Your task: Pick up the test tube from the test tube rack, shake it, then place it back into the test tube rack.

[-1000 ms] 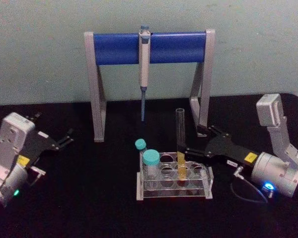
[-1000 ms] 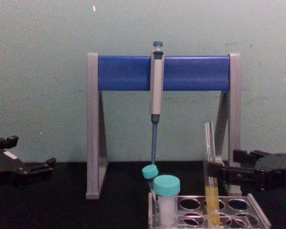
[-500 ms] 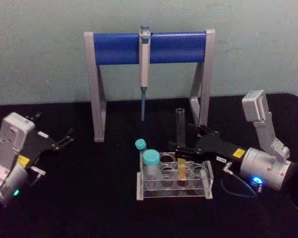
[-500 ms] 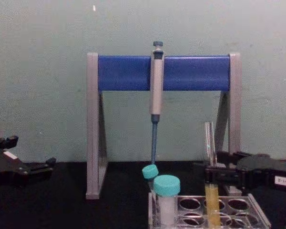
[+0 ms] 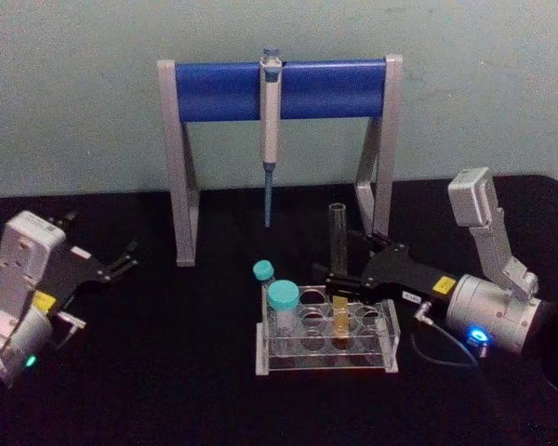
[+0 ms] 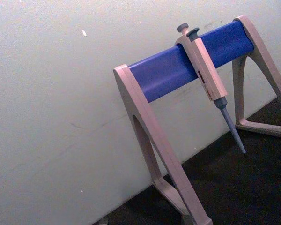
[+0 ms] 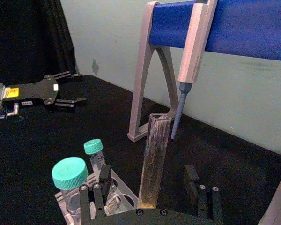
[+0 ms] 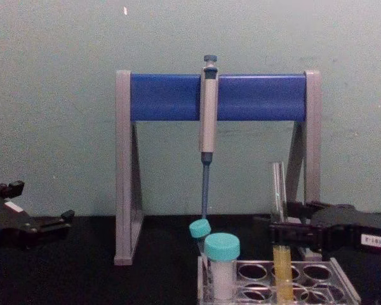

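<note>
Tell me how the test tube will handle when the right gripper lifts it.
Likely fragile and slippery: the test tube looks like thin, smooth clear glass, so a gentle but firm squeeze from the right gripper seems wise. Probably light, with yellow liquid only in its lower part. It is uncapped, so hard shaking could spill.

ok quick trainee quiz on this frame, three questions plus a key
1. True or false: the test tube is out of the test tube rack.
2. The right claw is: A) holding the tube above the rack; B) open, one finger on each side of the tube; C) parked far from the rack.
3. Name the tool hanging from the blue stand.
Key: 1 false, the tube stands in the rack. 2 B. 3 the pipette. The left claw sits parked at the table's left.
</note>
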`<state>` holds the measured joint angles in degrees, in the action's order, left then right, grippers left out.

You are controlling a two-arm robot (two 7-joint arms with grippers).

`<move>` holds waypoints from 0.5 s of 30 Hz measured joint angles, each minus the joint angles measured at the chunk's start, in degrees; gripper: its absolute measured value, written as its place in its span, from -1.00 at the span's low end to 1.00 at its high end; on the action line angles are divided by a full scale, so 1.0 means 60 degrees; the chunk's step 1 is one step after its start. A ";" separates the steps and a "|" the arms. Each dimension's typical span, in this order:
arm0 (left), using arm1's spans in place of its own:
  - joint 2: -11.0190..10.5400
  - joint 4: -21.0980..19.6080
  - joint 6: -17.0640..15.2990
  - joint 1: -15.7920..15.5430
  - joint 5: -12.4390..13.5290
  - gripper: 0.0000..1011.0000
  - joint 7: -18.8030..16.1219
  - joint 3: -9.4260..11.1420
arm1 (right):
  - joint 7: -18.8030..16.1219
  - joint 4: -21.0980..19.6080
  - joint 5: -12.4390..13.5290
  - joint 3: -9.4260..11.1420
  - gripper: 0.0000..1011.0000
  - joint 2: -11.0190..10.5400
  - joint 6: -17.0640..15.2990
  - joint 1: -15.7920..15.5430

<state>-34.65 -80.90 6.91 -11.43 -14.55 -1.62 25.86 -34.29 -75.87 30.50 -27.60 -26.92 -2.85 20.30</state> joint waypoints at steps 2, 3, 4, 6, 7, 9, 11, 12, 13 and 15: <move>0.0000 0.0000 0.0000 0.0000 0.0000 1.00 0.0000 0.0000 | 0.0000 -0.0006 0.0000 0.0004 0.98 -0.0002 0.0001 -0.0004; 0.0000 0.0000 0.0000 0.0000 0.0000 1.00 0.0000 0.0000 | 0.0001 -0.0006 0.0000 0.0005 0.98 -0.0002 0.0001 -0.0005; 0.0000 -0.0001 0.0000 0.0000 0.0000 1.00 0.0000 0.0000 | 0.0000 -0.0009 0.0001 0.0006 0.98 -0.0003 0.0001 -0.0007; 0.0000 0.0000 0.0000 0.0000 0.0000 1.00 0.0000 0.0000 | 0.0001 -0.0010 0.0003 0.0007 0.98 -0.0004 0.0001 -0.0009; 0.0000 -0.0001 0.0000 -0.0001 0.0000 1.00 0.0000 0.0000 | 0.0001 -0.0011 0.0005 0.0010 0.98 -0.0006 0.0001 -0.0010; 0.0000 -0.0001 0.0000 0.0000 0.0000 1.00 0.0000 0.0000 | 0.0002 -0.0013 0.0006 0.0011 0.93 -0.0006 0.0001 -0.0011; 0.0000 0.0000 0.0000 0.0000 -0.0001 1.00 0.0000 0.0000 | 0.0003 -0.0015 0.0008 0.0013 0.83 -0.0008 0.0001 -0.0014; 0.0000 -0.0001 0.0000 0.0000 0.0000 1.00 0.0000 0.0000 | 0.0003 -0.0016 0.0009 0.0014 0.80 -0.0008 0.0001 -0.0014; 0.0000 -0.0001 0.0000 -0.0001 0.0000 1.00 0.0000 0.0000 | 0.0004 -0.0018 0.0010 0.0016 0.75 -0.0010 0.0001 -0.0016; 0.0000 0.0000 0.0000 0.0000 0.0000 1.00 0.0000 0.0000 | 0.0004 -0.0018 0.0011 0.0016 0.71 -0.0010 0.0001 -0.0017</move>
<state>-34.64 -80.90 6.91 -11.43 -14.55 -1.62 25.86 -34.26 -75.98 30.57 -27.50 -26.98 -2.85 20.20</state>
